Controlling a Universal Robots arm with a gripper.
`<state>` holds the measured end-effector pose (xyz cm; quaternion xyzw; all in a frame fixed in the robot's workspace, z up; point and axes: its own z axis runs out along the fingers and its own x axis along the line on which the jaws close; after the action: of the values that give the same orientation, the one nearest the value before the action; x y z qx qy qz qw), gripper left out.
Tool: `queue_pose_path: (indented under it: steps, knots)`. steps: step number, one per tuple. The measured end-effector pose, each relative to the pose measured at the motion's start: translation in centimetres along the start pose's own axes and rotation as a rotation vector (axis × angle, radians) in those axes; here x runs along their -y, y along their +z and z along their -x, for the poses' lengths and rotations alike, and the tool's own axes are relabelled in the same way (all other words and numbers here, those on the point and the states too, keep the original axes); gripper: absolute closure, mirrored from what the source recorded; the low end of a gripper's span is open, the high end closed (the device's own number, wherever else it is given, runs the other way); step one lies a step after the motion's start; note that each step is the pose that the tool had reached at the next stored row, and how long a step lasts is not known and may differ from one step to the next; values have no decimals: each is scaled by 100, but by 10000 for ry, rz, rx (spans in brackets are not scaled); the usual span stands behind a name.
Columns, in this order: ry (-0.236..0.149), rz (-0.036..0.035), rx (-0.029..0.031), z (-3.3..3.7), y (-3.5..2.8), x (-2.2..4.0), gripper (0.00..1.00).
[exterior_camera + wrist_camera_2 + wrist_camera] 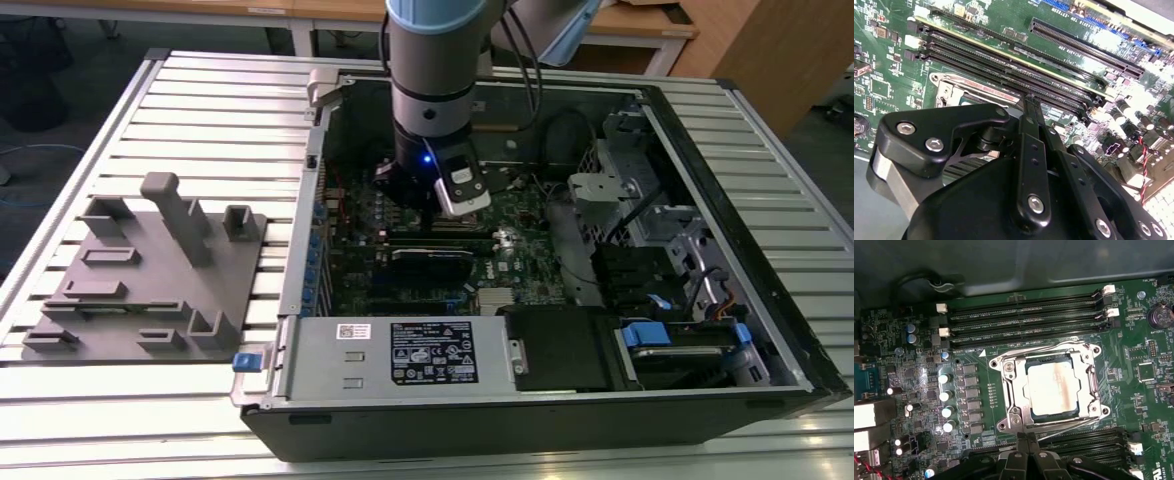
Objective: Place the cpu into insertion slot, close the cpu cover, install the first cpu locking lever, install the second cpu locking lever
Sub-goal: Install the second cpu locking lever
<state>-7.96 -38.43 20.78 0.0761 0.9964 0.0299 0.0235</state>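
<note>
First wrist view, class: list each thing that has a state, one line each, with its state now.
cpu: seated in the insertion slot, top showing.
cpu cover: closed flat around the cpu.
end effector: fingers together, empty, at the socket's edge by a thin wire lever.

Green motherboard (899, 390), printed with fine pale traces. Cpu (1051, 388): dull silver-grey top carrying a faint tan smear. Cpu cover (1014, 390): bright silver frame. Memory slots (1024, 322): black, with white end clips. Capacitors (946, 395) near the socket: silver tops. Gripper (1030, 102): matte black with silver screw heads. Computer case (534, 425): black outside, grey metal within. Power supply box (387, 355): grey, bearing a black label and a smaller white one. Fixture plate (140, 275) towards the slatted table's (200, 100) edge at the exterior view's left: plain grey. Table pale grey, ribbed in parallel slats. Blue latch (246, 361) at the case corner.
</note>
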Motion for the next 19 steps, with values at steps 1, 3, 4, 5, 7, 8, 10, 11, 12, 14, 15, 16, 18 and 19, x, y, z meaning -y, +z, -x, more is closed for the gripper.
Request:
queue_pose_path:
  steps: [1,3,4,5,7,8,10,11,12,14,15,16,18,19]
  knots:
    - [1,16,-3,-1,0,0,89]
    - [3,32,-6,-2,0,1,89]
    - [3,45,-7,-3,0,2,89]
    - [3,57,-9,-4,1,3,89]
    - [5,100,-16,-10,3,6,89]
    - [6,122,-19,-12,4,8,89]
    - [11,176,-27,-20,8,13,89]
    - [12,202,-31,-24,10,15,89]
    - [13,220,-34,-27,12,17,89]
    - [12,234,-35,-29,17,19,89]
    - [12,232,-36,-30,17,19,89]
    - [12,231,-37,-30,17,19,89]
    - [14,252,-39,-32,26,21,89]
    - [15,257,-39,-32,27,21,89]
